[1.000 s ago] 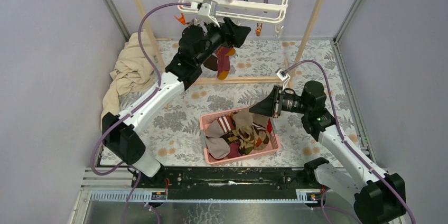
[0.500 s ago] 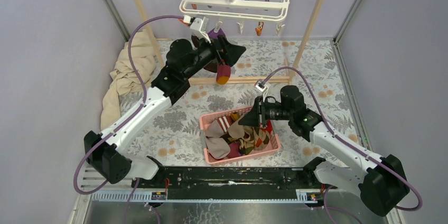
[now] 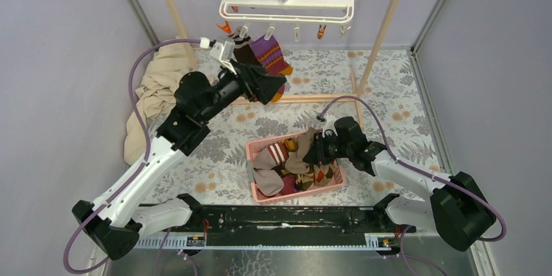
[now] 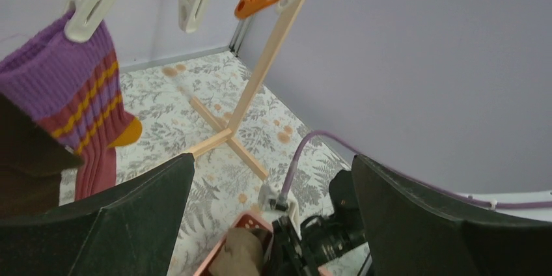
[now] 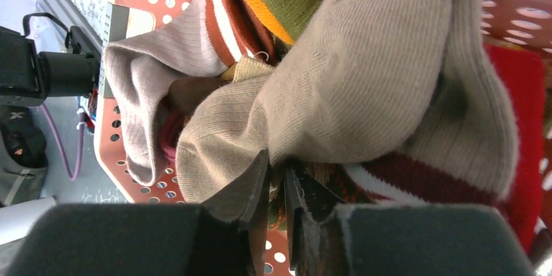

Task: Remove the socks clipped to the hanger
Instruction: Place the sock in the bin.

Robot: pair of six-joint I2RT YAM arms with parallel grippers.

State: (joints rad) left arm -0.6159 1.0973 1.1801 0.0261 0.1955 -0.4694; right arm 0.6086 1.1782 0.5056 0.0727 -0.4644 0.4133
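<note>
Left gripper (image 4: 272, 159): spread wide, empty; purple sock (image 4: 71, 87) clipped up-left of it.
Right gripper (image 5: 276, 172): barely parted, grip unclear; beige sock (image 5: 364, 74) draped over tips.
Risk: fabric snags, drags out of basket (image 5: 124, 22).

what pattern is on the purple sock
Maroon and yellow stripes across the sock, orange toe; clearest in left wrist view.

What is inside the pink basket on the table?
Socks in a heap: beige with maroon stripes, tan argyle, red and olive-orange ones show. The pink basket floor and any socks lower in the heap are covered.
</note>
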